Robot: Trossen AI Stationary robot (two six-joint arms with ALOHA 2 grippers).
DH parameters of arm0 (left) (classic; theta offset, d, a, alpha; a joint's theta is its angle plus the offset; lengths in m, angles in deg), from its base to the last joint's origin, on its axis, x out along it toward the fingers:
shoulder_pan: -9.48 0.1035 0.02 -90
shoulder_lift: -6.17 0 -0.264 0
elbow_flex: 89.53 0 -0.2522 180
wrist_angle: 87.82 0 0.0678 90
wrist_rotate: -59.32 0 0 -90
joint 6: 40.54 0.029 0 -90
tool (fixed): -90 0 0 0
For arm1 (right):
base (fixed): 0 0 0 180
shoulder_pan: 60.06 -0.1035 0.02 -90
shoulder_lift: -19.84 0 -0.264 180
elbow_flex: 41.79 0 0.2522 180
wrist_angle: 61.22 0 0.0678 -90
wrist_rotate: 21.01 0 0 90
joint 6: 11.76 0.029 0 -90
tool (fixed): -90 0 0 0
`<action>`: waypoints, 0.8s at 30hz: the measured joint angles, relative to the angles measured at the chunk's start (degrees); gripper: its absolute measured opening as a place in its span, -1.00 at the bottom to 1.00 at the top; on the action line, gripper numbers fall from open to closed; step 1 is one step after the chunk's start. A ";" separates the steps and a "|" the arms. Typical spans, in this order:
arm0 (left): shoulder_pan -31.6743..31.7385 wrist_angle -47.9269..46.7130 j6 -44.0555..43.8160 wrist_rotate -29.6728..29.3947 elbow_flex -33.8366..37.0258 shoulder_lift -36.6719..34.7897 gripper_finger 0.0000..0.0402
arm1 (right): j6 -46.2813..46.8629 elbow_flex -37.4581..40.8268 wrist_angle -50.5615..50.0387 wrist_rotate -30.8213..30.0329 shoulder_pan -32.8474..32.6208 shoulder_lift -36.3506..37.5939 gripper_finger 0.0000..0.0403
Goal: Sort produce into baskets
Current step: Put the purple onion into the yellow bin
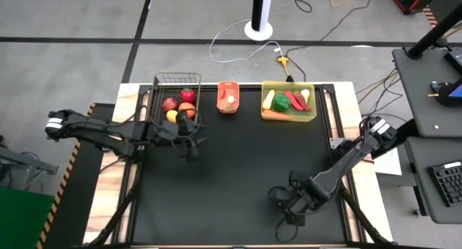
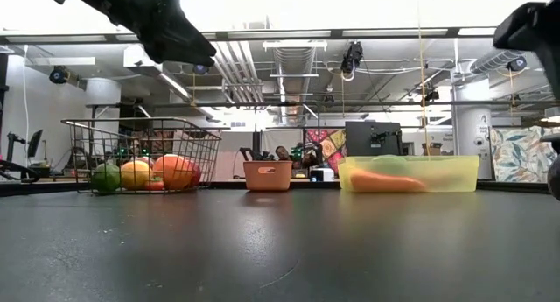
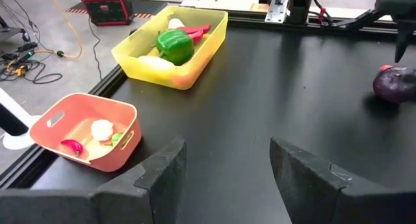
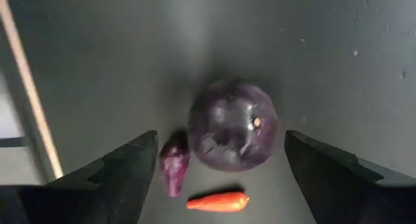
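— What's nearest the front edge of the table?

— The right gripper [image 1: 286,214], low over the mat near the front. Its fingers [image 4: 123,169] stand wide apart with nothing clamped. Between them on the mat lie a round purple vegetable [image 4: 233,125], a small purple piece [image 4: 174,170] just beside it, and a little red chilli [image 4: 218,201] close by.

— And the other arm?

— The left gripper [image 1: 189,139] hovers farther back, just in front of the wire basket [image 1: 160,97]. Its fingers [image 3: 151,178] are apart and empty, pointing across the mat.

— What's already in the baskets?

— All three stand in a row along the far edge. The wire basket on the left holds apples [image 1: 170,103], a strawberry-like red fruit [image 1: 188,96], an orange [image 2: 136,173] and something green [image 2: 106,177]. The small orange basket [image 1: 228,86] in the middle holds a few small pieces, one white [image 3: 102,129] and one red. The yellow bin [image 1: 310,113] on the right holds a green pepper [image 1: 281,102], a carrot [image 2: 385,181], red chillies [image 1: 297,99] and pale pieces.
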 joint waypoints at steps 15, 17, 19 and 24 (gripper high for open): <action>0.00 0.31 0.00 0.02 0.00 0.75 0.01 | 1.10 0.12 -1.42 1.54 0.31 -3.99 0.62; 0.01 0.43 0.00 0.02 0.00 0.90 0.01 | 1.18 0.15 -1.83 1.51 0.64 -4.19 0.64; 0.02 0.47 0.00 0.02 0.00 1.01 0.01 | 1.16 0.21 -2.23 1.50 0.81 -4.63 0.67; 0.00 0.47 0.00 0.03 0.00 1.12 0.01 | 0.76 0.28 -2.10 1.50 1.32 -6.33 0.73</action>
